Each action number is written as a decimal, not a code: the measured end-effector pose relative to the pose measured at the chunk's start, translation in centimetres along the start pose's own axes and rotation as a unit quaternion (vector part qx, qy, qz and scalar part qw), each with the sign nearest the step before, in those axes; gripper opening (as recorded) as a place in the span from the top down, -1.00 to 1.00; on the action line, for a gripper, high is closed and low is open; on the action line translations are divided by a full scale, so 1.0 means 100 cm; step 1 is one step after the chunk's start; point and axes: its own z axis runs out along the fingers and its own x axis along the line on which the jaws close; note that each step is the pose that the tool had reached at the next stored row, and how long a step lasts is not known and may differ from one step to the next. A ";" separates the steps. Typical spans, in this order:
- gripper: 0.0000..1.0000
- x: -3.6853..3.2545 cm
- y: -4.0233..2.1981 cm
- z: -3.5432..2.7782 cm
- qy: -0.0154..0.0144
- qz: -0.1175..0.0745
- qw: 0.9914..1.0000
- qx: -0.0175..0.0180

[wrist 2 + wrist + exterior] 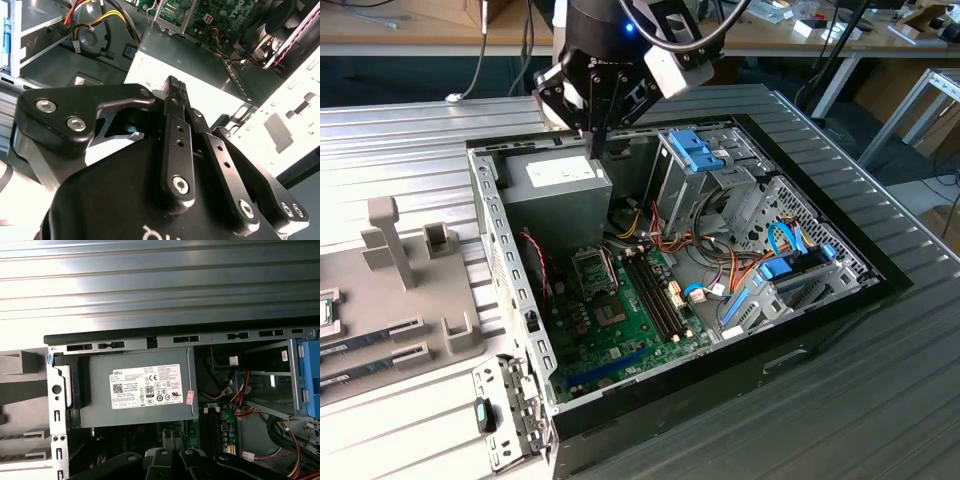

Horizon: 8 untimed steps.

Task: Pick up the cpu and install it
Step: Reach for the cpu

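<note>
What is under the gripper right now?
The grey power supply lies below the gripper, label facing up. Whatever sits beneath the supply is covered by it.

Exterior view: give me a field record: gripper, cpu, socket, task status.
gripper: shut, nothing between its fingertips, above the power supply
cpu: lying on the grey tray at the exterior view's left edge, apart from the gripper
socket: on the motherboard inside the open case
status: cpu not yet picked up
</note>
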 end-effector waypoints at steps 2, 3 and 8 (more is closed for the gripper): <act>0.79 0.0015 -0.0001 -0.0001 0.000 0.000 1.000 0.000; 0.79 0.0018 -0.0001 -0.0001 0.000 0.000 1.000 0.000; 0.79 0.0051 -0.0004 -0.0002 0.000 0.000 1.000 0.000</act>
